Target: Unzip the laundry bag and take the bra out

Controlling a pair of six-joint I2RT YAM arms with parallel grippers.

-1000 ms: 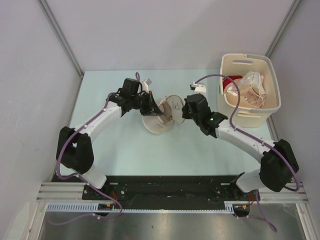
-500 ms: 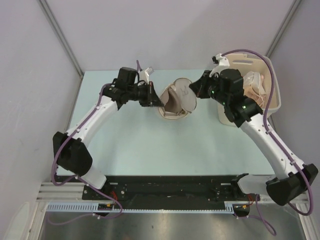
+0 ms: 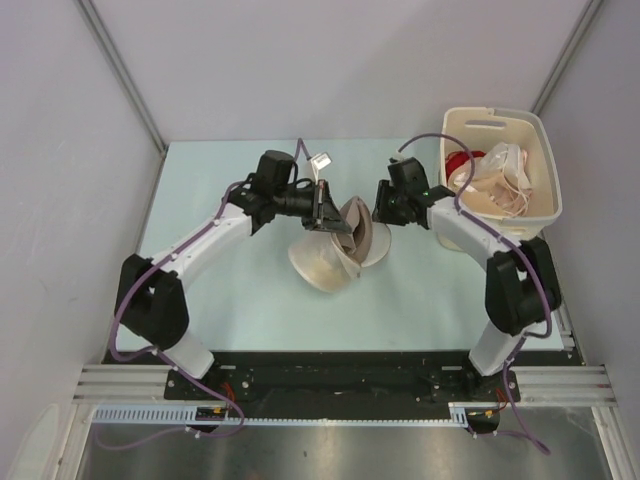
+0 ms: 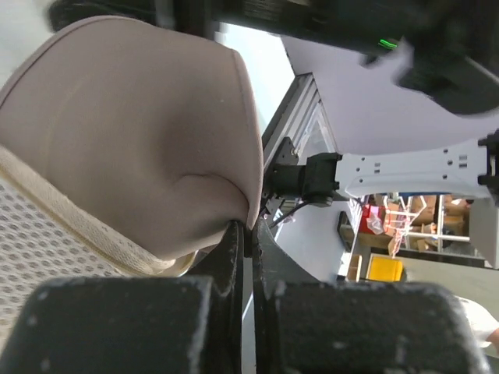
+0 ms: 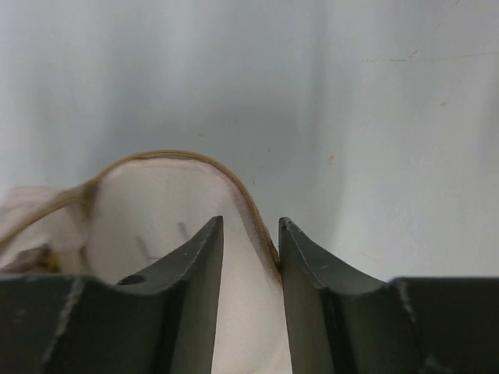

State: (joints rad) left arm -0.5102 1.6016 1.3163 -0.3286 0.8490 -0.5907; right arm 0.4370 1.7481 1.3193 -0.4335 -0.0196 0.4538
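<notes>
Left gripper [image 3: 326, 212] pinched shut on the bag [image 3: 322, 264] rim, holding one shell up. The bag gapes open mid-table [image 3: 240, 300], between the arms. Right gripper [image 5: 249, 227]: jaws slightly apart, straddling the opposite rim, not gripping.

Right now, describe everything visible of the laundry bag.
The laundry bag is a round cream-beige fabric clamshell, unzipped and gaping over the table. Smooth outside, with a white mesh panel and tan piping along the rim. The left claw pinches one edge; the other edge sits between the parted fingers of the right claw.
</notes>
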